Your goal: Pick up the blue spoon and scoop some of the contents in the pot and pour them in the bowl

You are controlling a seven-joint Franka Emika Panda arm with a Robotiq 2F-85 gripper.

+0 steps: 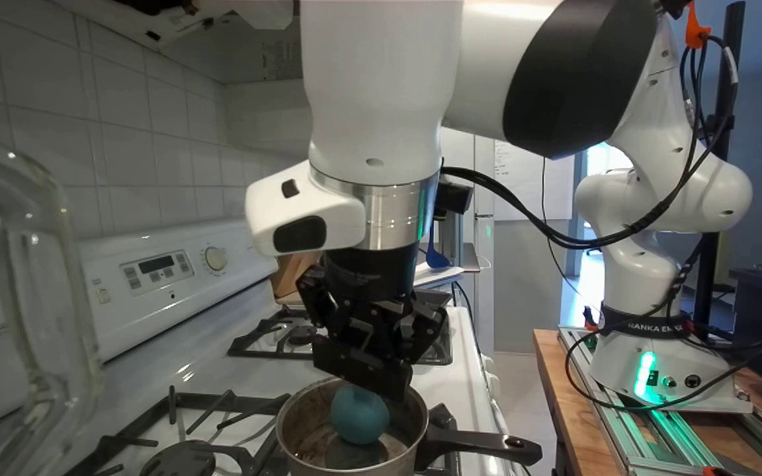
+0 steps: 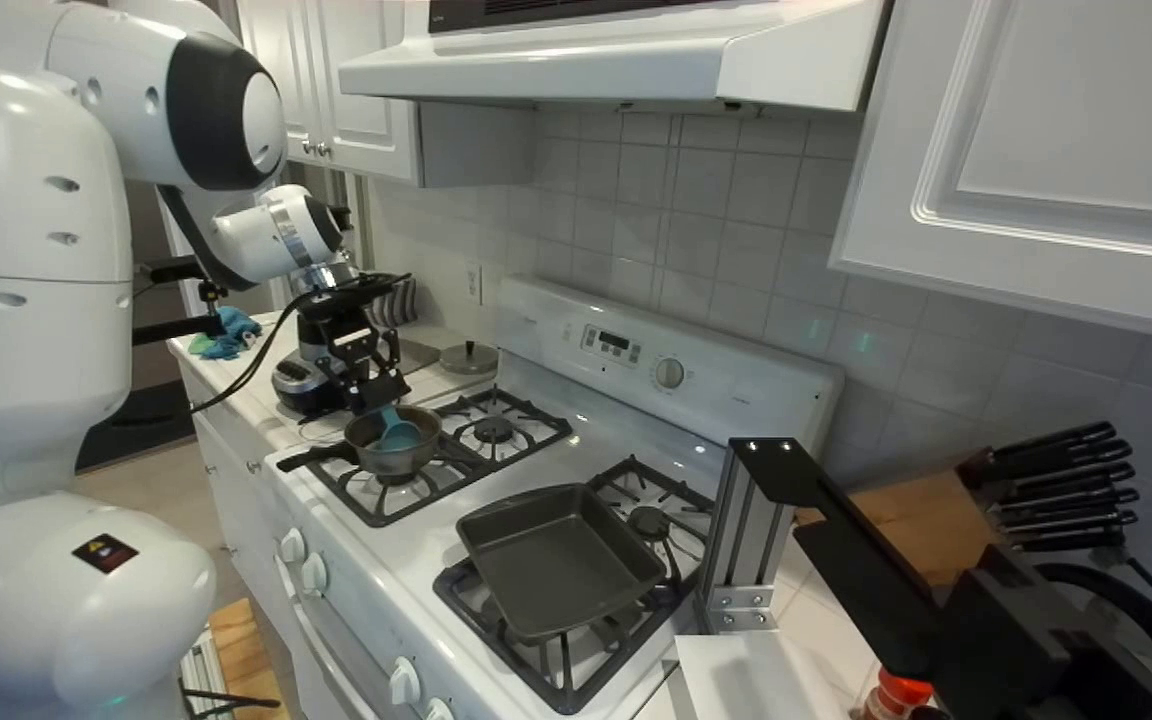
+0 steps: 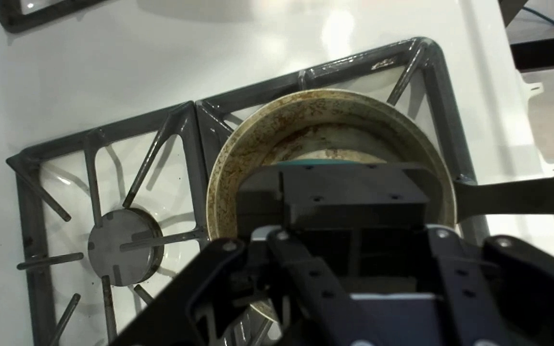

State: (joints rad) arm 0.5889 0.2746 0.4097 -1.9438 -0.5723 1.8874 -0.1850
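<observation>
My black pincer [image 1: 362, 377] is closed on the teal-blue round-scooped spoon [image 1: 359, 416], dipped inside the brushed-steel saucepan [image 1: 308, 415]; pickup done, pouring (bowl unseen) likely ahead.

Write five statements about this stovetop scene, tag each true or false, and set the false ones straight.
1. The pincer holds the blue spoon at the mouth of the pot. True.
2. A lid covers the pot. False: the pot is uncovered, its inside in view.
3. A square black pan sits on the stove. True.
4. The pot's handle points toward the backsplash. False: it points toward the stove's front.
5. Knife handles jut from a wooden block. True.
</observation>
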